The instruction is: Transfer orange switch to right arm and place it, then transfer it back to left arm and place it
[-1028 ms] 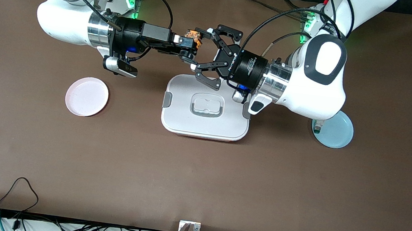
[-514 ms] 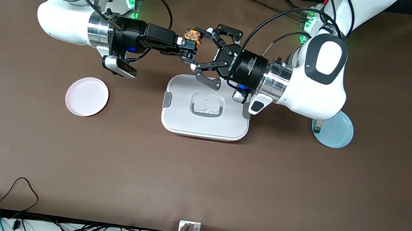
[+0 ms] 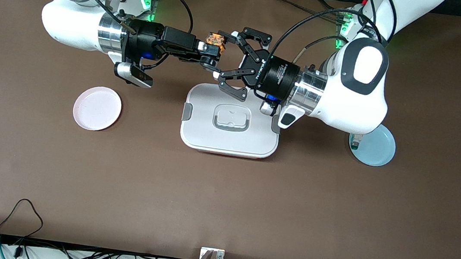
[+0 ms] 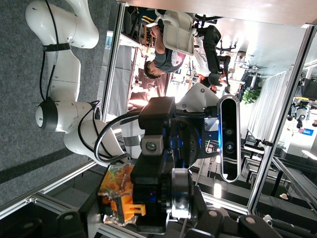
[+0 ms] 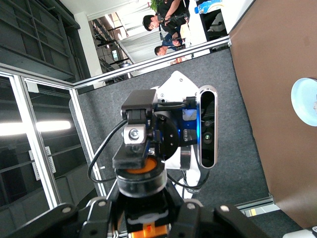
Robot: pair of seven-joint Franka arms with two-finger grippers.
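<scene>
From the front camera, my right gripper (image 3: 213,48) was clamped on the orange switch (image 3: 216,40), holding it up in the air over the bare table just past the box's (image 3: 231,123) edge nearest the arm bases. My left gripper (image 3: 230,58) met it there with fingers spread apart, the upper one (image 3: 229,34) reaching right up against the switch and the lower pair (image 3: 230,75) hanging over the box's top rim. A pink plate (image 3: 97,108) lay toward my right arm's end of the table, and a blue plate (image 3: 374,146) sat partly under my left arm. In my left wrist camera, the switch (image 4: 120,192) showed close up, pinched in the other gripper's black fingers (image 4: 148,196). In my right wrist camera, a sliver of orange (image 5: 149,229) sat between my own fingers (image 5: 96,215), and the blue plate (image 5: 304,95) showed at the frame's edge.
</scene>
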